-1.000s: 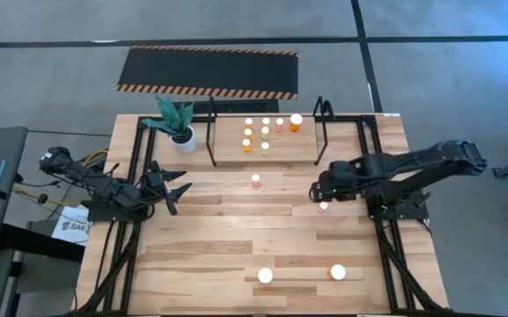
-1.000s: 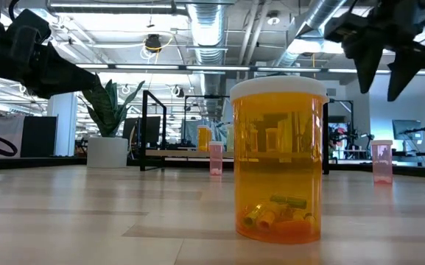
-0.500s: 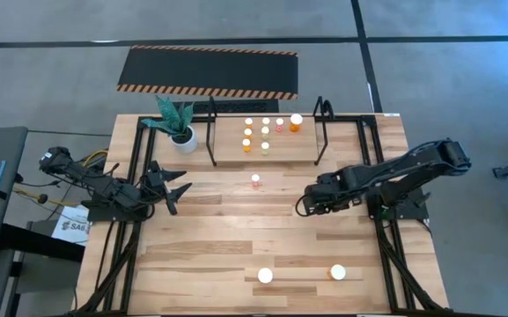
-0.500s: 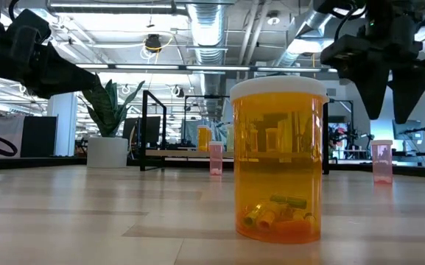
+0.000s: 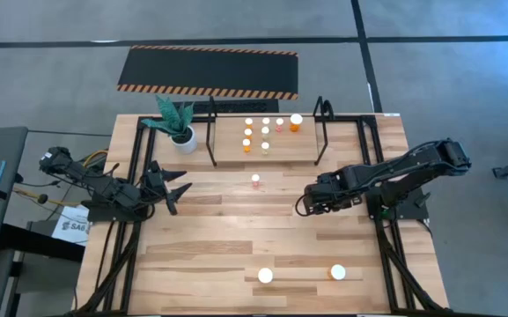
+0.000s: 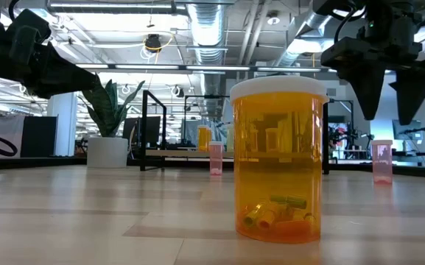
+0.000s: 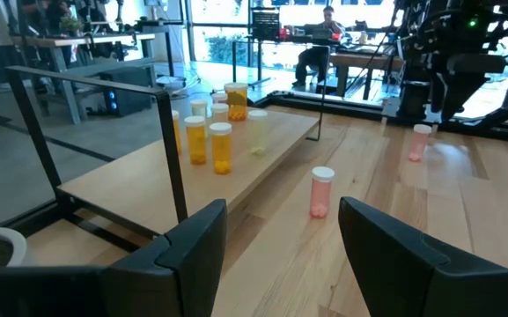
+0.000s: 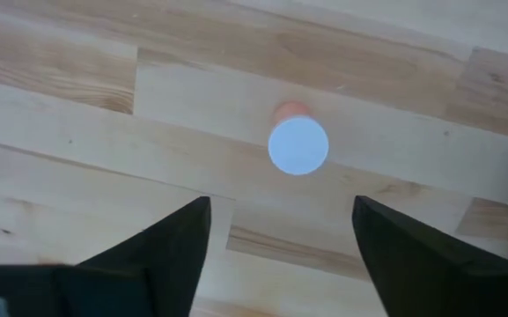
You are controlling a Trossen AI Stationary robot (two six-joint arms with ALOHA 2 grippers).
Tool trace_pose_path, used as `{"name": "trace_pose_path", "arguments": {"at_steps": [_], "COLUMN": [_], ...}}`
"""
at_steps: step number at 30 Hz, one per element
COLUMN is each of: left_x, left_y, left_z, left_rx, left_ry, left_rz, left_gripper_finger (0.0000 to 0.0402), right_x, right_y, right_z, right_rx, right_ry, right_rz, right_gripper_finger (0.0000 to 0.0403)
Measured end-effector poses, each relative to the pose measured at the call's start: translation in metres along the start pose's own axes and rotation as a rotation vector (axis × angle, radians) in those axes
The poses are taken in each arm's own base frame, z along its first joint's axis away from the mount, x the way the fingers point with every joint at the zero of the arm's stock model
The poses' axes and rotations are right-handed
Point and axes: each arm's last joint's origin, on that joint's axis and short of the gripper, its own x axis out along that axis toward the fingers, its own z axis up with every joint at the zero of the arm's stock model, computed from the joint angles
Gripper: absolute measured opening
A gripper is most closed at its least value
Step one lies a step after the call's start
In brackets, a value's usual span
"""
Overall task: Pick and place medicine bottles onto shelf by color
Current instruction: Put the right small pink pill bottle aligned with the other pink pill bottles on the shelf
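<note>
Right gripper [image 8: 280, 233], jaws now spread wider than a second ago and holding nothing, has moved in over the pink bottle [image 8: 298, 143] standing near the table's [image 5: 218, 246] right edge, so a grasp looks imminent.

- The surface [image 5: 236, 229] is pale wood in jointed planks, smooth with a light sheen.
- The large bottle [image 6: 278, 158] near the front edge is clear orange plastic, glossy, with a matt white cap.
- The shelf [image 7: 262, 141] has a light wooden board and thin black metal tubing.
- The small pink bottle [image 8: 298, 143] has a smooth white cap.
- The right hand [image 8: 276, 242] has matt dark fingers.
- The plant pot [image 5: 184, 139] looks smooth white.
</note>
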Motion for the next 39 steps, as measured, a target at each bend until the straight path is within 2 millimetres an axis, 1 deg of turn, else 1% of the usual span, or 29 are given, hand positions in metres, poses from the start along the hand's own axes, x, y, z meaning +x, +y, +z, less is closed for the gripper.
{"name": "trace_pose_path", "arguments": {"at_steps": [5, 10, 13, 21, 27, 34, 39], "left_x": [0.000, 0.000, 0.000, 0.000, 0.000, 0.000, 0.000], "left_y": [0.000, 0.000, 0.000, 0.000, 0.000, 0.000, 0.000], "left_z": [0.000, 0.000, 0.000, 0.000, 0.000, 0.000, 0.000], "left_rx": [0.000, 0.000, 0.000, 0.000, 0.000, 0.000, 0.000], "left_ry": [0.000, 0.000, 0.000, 0.000, 0.000, 0.000, 0.000], "left_rz": [0.000, 0.000, 0.000, 0.000, 0.000, 0.000, 0.000], "left_gripper_finger": [0.0208, 0.0208, 0.0208, 0.0208, 0.0208, 0.0208, 0.0208], "right_x": [0.001, 0.013, 0.018, 0.034, 0.045, 0.045, 0.057], "right_y": [0.000, -0.004, -0.005, -0.010, -0.015, -0.015, -0.011], "right_z": [0.000, 0.000, 0.000, 0.007, 0.012, 0.016, 0.016], "right_rx": [0.000, 0.001, 0.000, 0.012, -0.003, 0.001, -0.004], "right_ry": [-0.002, -0.004, -0.005, -0.017, -0.021, -0.024, -0.018], "right_rz": [-0.001, -0.004, 0.008, 0.029, 0.042, 0.043, 0.004], "right_gripper_finger": [0.0337, 0.0384, 0.0397, 0.0379, 0.0377, 0.0375, 0.0351]}}
